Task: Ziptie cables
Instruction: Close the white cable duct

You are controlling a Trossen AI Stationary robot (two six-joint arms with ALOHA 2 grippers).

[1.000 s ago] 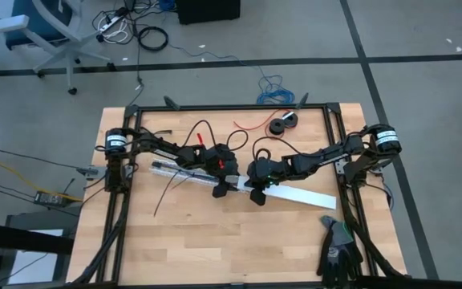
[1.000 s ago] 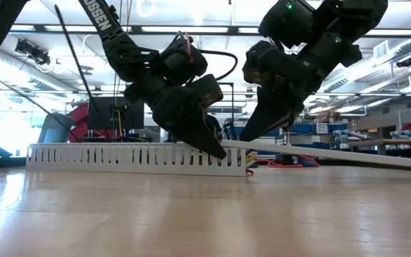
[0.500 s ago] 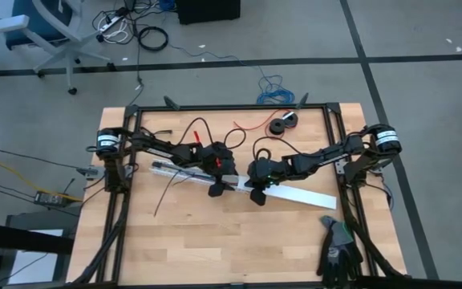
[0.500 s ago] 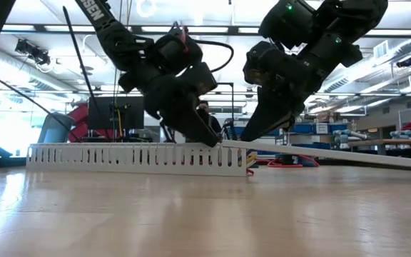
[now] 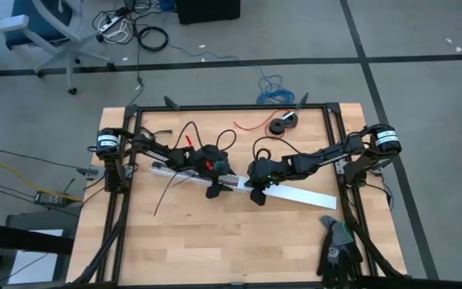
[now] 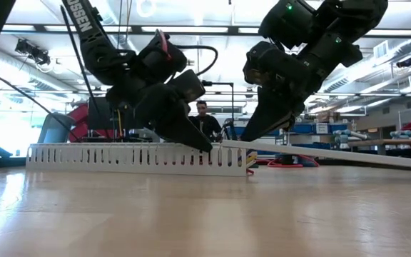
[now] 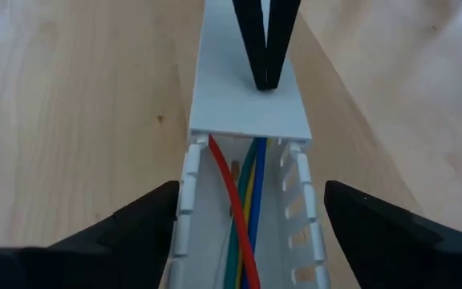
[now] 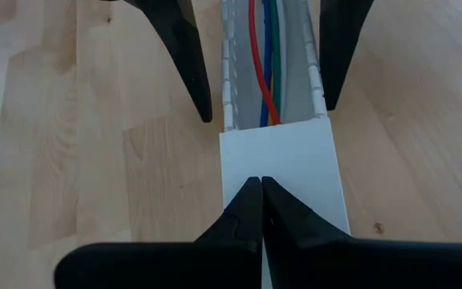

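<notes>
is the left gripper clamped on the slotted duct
No: the left gripper stands open, its fingers apart on either side of the slotted duct without touching its walls.

My two arms are dark, nearly black, built from chunky jointed segments. Each shoulder carries a round drum with a white band around it, at nine and three o'clock on the worktop frame. White block lettering runs along my left arm's upper link. A black cable loops in an arc over my left wrist, where a bit of red shows. A small green light glows on my right arm. My left end effector [image 7: 249,217] and right end effector [image 8: 261,184] have long, tapering, matte black fingers.
</notes>
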